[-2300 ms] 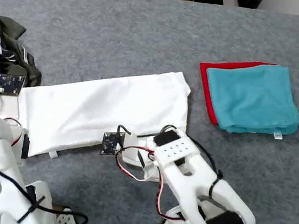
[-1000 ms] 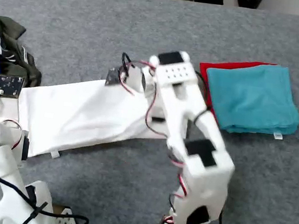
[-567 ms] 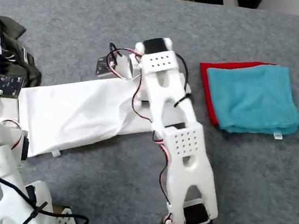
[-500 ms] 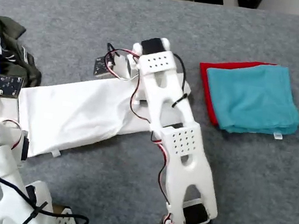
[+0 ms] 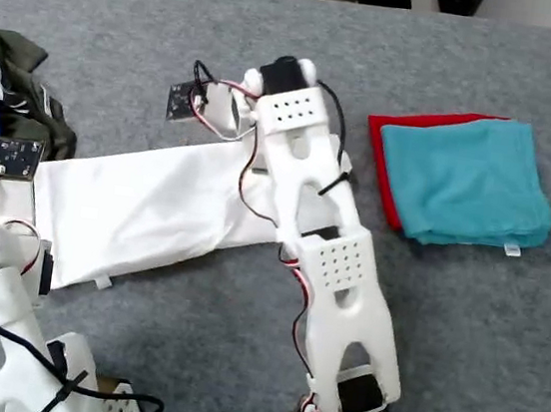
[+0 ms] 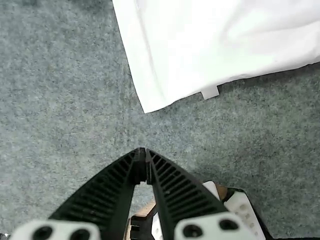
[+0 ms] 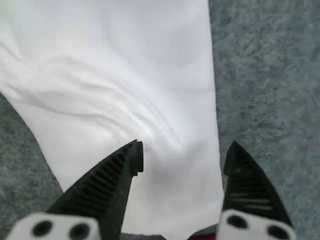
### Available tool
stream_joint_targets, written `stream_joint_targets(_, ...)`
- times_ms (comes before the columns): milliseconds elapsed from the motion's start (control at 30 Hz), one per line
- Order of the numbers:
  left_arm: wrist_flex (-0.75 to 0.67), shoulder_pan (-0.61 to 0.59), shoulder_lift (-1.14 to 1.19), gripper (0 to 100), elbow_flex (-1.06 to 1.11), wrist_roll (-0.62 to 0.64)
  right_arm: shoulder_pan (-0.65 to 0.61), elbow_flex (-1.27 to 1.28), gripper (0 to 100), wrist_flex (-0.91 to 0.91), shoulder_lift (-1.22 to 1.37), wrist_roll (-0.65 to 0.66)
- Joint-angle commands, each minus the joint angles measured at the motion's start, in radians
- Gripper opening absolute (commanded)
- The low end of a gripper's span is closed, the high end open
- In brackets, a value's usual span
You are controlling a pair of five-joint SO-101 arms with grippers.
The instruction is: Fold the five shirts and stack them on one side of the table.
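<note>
White shirt (image 5: pixel 144 210) flat, right hand (image 7: pixel 185 147) spread above it, arm (image 5: pixel 334 263) outstretched

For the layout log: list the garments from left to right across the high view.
Blue shirt and dark olive shirt → white shirt → red shirt, with the folded teal shirt lying on top of it.

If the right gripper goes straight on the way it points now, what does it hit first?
Probably the white shirt: the right gripper is open and points down onto it, close to the shirt's edge. Its height above the cloth is unclear.
</note>
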Motion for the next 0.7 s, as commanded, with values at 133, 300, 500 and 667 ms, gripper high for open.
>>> stream_joint_targets(133,0.003,-0.006,0.005,2,-0.051,0.005,0.073,0.113,2.7,0.023,-0.226,-0.103)
stream_joint_targets(300,0.005,-0.006,0.005,2,-0.060,0.005,0.058,0.334,0.5,-0.021,-0.269,-0.104)
stream_joint_targets(500,0.003,-0.006,0.005,2,-0.057,0.003,0.042,0.509,0.7,-0.336,-0.200,-0.181)
stream_joint_targets(667,-0.002,-0.006,0.005,2,-0.052,0.002,0.042,0.503,0.5,-0.436,-0.120,-0.273)
